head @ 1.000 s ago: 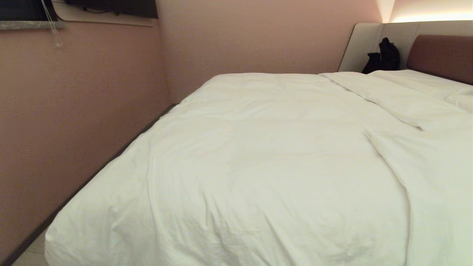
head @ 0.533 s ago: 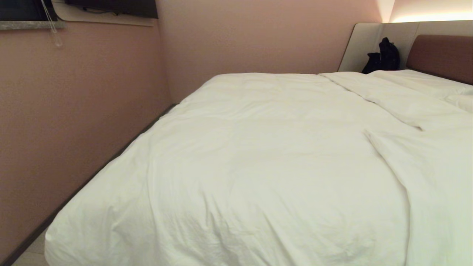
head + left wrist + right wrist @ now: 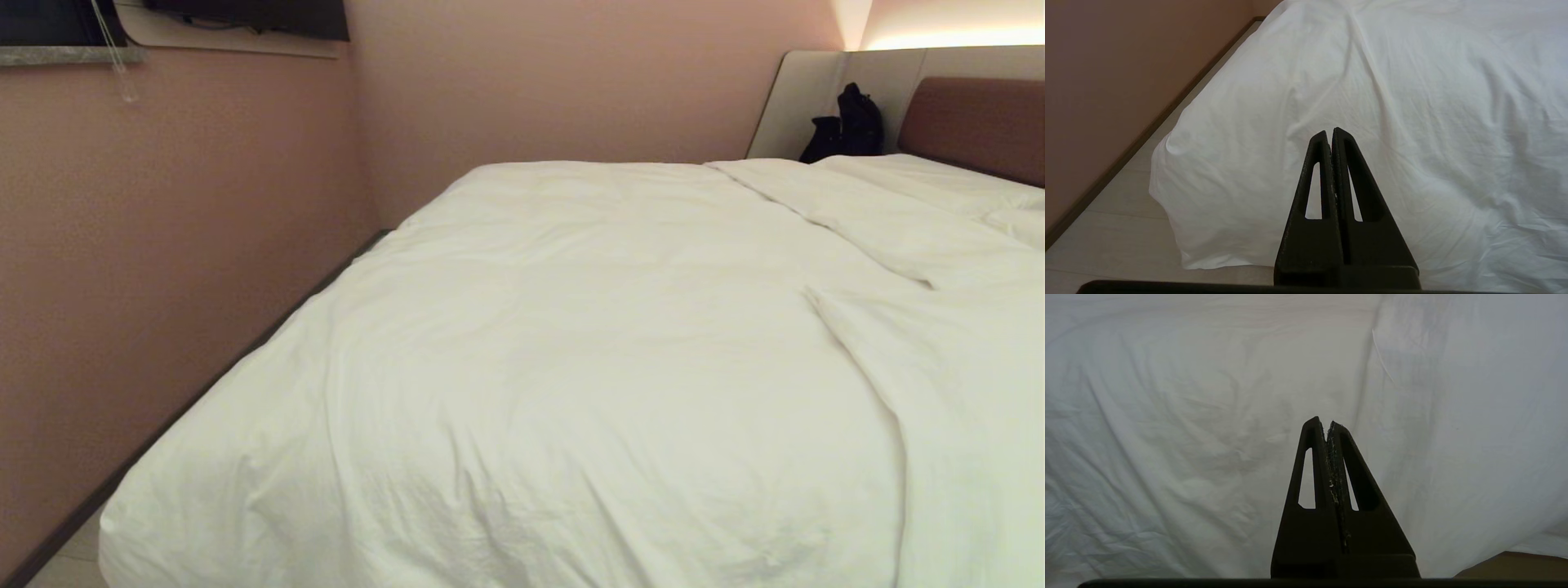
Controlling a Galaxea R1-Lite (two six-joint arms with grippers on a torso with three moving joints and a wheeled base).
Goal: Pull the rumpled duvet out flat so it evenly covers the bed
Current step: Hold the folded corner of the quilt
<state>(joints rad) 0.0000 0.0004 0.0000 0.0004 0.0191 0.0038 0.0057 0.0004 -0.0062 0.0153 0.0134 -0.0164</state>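
Just one duvet point(image 3: 588, 367), one bed point(image 3: 971, 122).

We cannot see either arm in the head view. The duvet point(image 3: 588, 367) runs out of that picture at the foot edge and the right-hand side, so how it hangs there is hidden from us. It buries the bed point(image 3: 971, 122) almost wholly; only the headboard shows, itself cut off at the picture's right edge. A dark thing point(image 3: 845, 122) at the head corner of the bed is too small for us to identify. In the right wrist view, a brown patch point(image 3: 1515, 565) is clipped by the picture's corner.
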